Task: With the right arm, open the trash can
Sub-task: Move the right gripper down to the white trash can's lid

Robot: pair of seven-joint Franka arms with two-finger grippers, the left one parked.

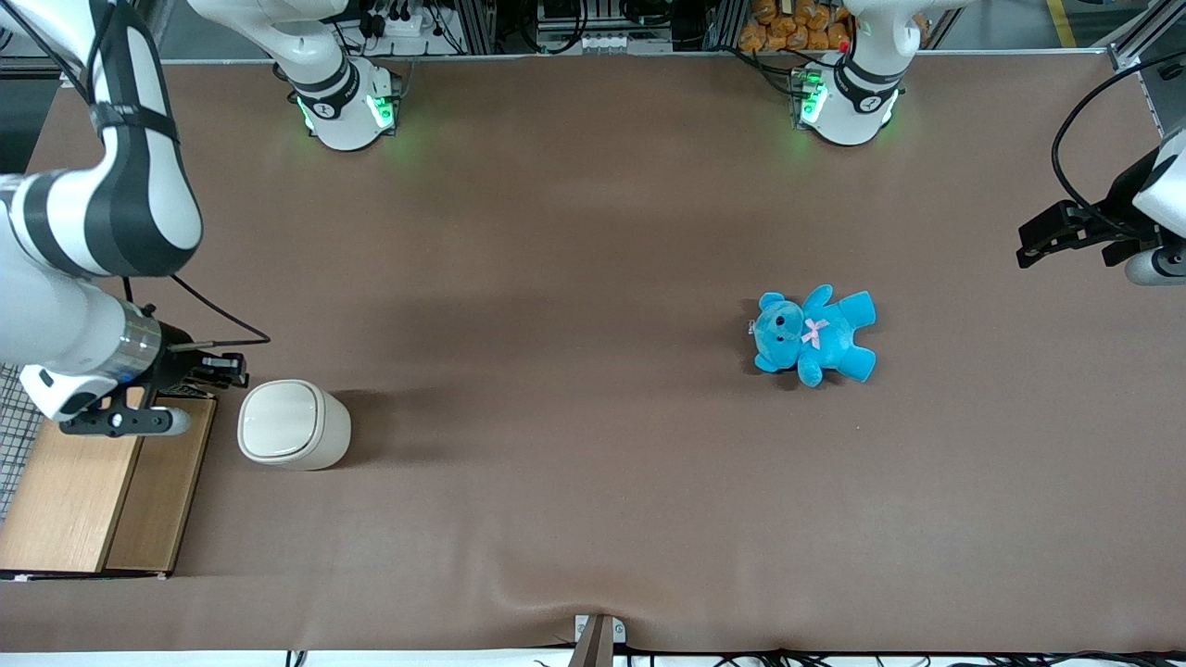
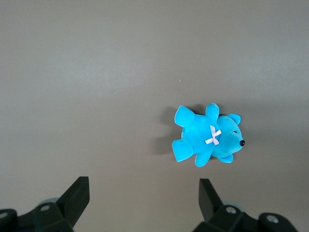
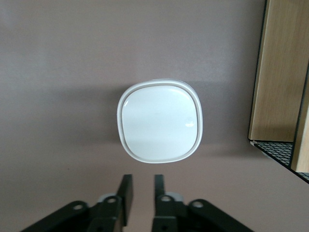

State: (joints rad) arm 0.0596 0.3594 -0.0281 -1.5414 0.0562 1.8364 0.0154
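Note:
The trash can (image 1: 292,424) is a small cream-white bin standing upright on the brown table cover, its flat lid shut. It also shows in the right wrist view (image 3: 160,123), seen from above. The right arm (image 1: 65,278) reaches in from the working arm's end of the table. Its black gripper (image 1: 232,371) hovers above the table beside the can, slightly farther from the front camera and not touching it. In the right wrist view the gripper (image 3: 143,180) has its fingers drawn close together with a narrow gap and holds nothing.
A larger wooden box (image 1: 83,482) lies beside the can at the working arm's end, also in the right wrist view (image 3: 280,72). A black wire mesh (image 3: 275,150) borders it. A blue teddy bear (image 1: 813,333) lies toward the parked arm's end.

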